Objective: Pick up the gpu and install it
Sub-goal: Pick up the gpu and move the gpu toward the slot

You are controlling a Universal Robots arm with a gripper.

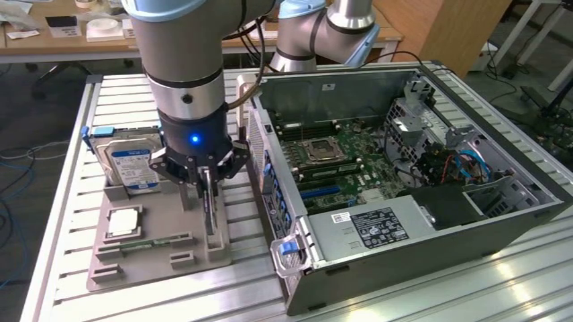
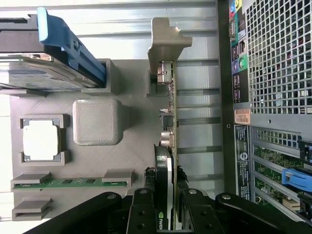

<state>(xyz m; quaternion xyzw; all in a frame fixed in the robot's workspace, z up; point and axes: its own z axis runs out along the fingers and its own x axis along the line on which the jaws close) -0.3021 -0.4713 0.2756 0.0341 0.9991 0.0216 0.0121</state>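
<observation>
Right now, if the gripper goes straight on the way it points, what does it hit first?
The gpu itself: it stands on edge between the jaws of the gripper, which look closed on it. Pushing on would likely press it into the gray holder tray beneath, though depth is unclear.

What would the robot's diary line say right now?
gripper | shut on gpu | gpu upright in grey holder | beside open computer case

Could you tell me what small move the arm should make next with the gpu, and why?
Probably a straight lift: the gripper appears shut on the gpu, which stands on edge in its slot in the grey holder, beside the open computer case; tilting could jam it.
</observation>
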